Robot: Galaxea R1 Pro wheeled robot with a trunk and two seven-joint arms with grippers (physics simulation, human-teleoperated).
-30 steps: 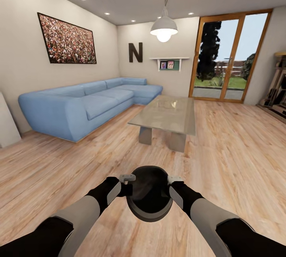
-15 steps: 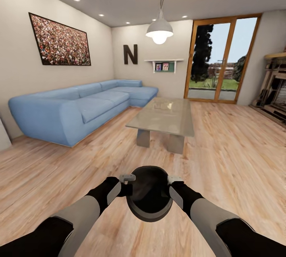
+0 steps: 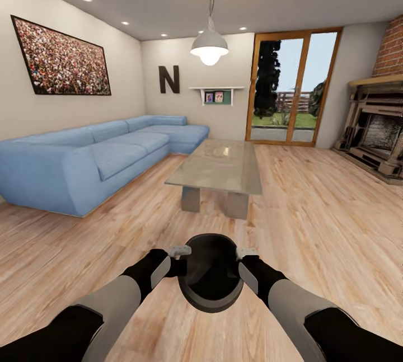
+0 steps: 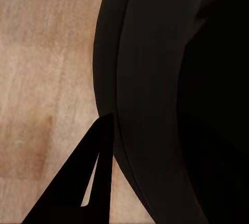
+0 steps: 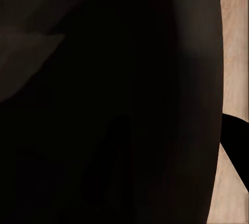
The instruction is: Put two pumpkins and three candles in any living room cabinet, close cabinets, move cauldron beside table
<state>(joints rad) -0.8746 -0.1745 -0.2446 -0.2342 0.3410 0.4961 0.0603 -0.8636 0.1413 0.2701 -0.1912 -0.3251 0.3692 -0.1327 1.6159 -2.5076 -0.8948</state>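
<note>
Cauldron (image 3: pixel 210 281) before the table (image 3: pixel 218 166); sofa (image 3: pixel 95 155) left, fireplace (image 3: pixel 378 132) right

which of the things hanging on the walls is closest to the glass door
The small white shelf holding two pictures; it sits on the back wall just left of the glass door. The letter N is further left, and the big crowd picture hangs on the side wall.

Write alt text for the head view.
Both grippers, left gripper and right gripper, clasp a round matte-black cauldron above the wooden floor. Ahead stands a long grey glass-topped coffee table, with a blue corner sofa on its left.
</note>
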